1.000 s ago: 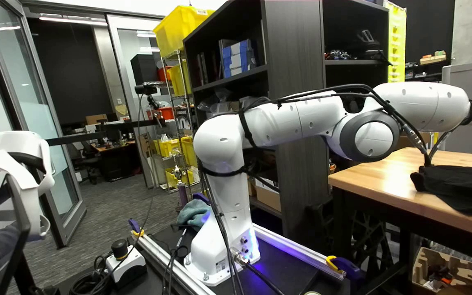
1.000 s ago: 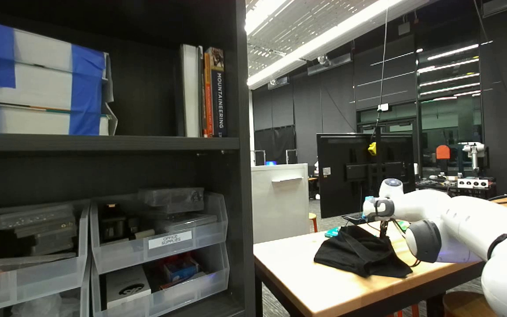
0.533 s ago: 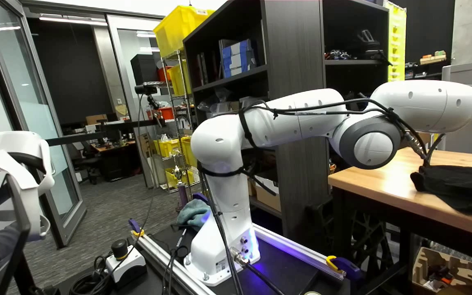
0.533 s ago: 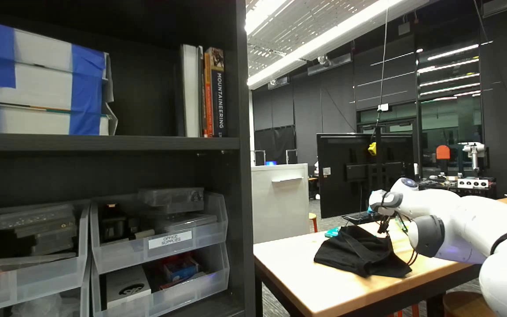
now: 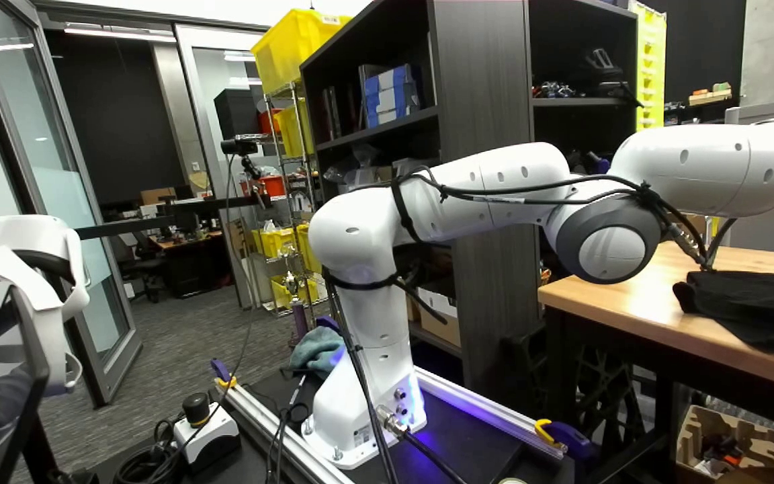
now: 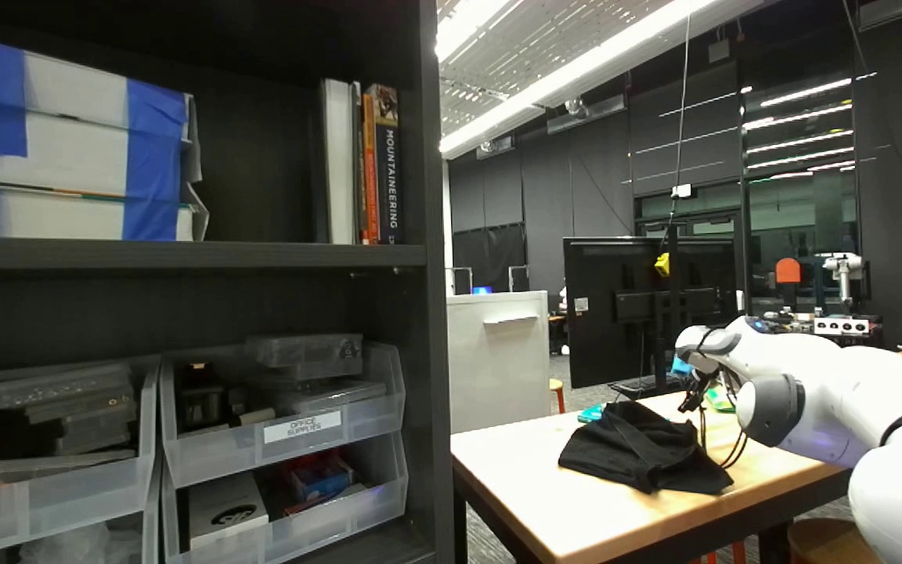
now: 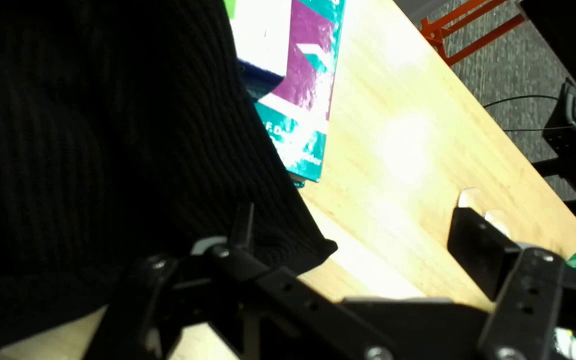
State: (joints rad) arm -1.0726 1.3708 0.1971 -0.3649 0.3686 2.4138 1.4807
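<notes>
Above wooden table (image 7: pixel 393 130): tool (image 7: pixel 358 235) spread wide, near crumpled black cloth (image 7: pixel 158 150).

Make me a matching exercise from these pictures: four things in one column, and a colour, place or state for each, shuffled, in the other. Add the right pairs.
Things
1. Gripper
2. Black cloth
3. Patterned book, partly hidden by the cloth in the wrist view
4. Mountaineering book

Colours, places, states
A. Standing upright on a shelf
B. Teal and purple
C. Open, jaws apart
D. Crumpled on the wooden table

Right pairs: 1-C, 2-D, 3-B, 4-A
</notes>
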